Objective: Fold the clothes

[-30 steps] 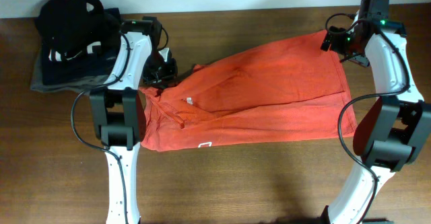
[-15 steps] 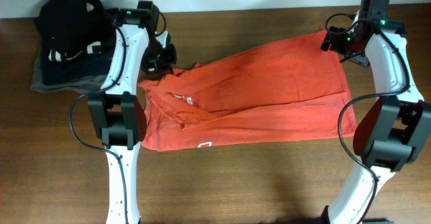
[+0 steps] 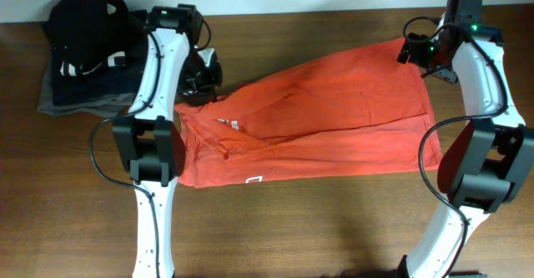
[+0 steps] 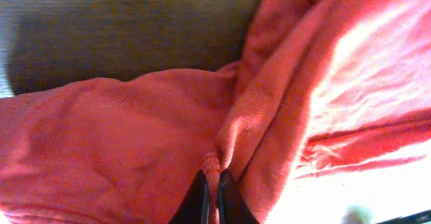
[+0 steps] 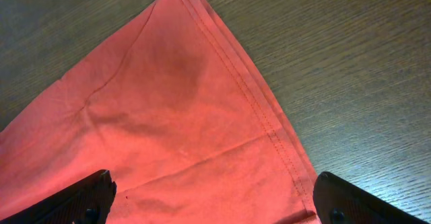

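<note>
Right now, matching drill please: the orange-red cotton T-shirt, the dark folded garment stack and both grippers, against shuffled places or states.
Things:
1. orange-red cotton T-shirt
2. stack of dark folded garments
3. left gripper
4. right gripper

Places or states:
A. open, fingers wide apart over a hemmed shirt corner
B. at the far left end of the brown wooden table
C. spread across the table's middle
D. pinched shut on a fold of fabric

Pairs: 1-C, 2-B, 3-D, 4-A
</note>
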Robot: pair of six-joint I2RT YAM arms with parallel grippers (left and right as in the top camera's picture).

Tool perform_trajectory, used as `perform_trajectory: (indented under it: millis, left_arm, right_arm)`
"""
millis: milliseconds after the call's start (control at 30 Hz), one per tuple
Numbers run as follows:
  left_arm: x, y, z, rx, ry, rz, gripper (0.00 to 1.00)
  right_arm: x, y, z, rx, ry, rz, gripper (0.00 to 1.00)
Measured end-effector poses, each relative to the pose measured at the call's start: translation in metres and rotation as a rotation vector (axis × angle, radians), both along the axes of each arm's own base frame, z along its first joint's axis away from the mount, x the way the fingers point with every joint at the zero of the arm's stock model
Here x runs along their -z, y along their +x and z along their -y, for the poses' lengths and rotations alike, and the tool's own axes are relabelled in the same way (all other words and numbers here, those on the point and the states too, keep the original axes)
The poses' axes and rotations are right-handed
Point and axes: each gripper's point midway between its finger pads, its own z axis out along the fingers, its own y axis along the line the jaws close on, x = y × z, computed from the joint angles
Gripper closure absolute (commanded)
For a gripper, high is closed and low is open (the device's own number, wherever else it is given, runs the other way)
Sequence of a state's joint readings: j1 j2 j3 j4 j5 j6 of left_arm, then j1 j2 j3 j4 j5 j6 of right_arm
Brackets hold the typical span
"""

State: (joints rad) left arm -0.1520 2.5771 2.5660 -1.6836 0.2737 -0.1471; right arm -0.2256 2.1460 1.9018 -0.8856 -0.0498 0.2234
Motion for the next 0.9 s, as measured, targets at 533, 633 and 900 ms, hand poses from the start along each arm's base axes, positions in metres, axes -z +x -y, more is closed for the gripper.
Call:
perform_trajectory:
  millis: [533,633,900]
  left_arm:
    - [-0.048,-0.012,0.044,0.113,-0.024,0.111,0.99]
    - [-0.051,-0.017,0.049,0.127,-0.025,0.111,0.99]
    - [-0.002,-0.063,0.044,0.162,0.026,-0.119,0.65]
  right_arm:
    - [0.005,-0.014,0.008,0.025,-0.043,-0.063,0.01]
    - [0.006,-0.015,0.008,0.027,-0.046,-0.067,0.01]
    - [0.006,-0.016,0.008,0.028,-0.048,-0.075,0.01]
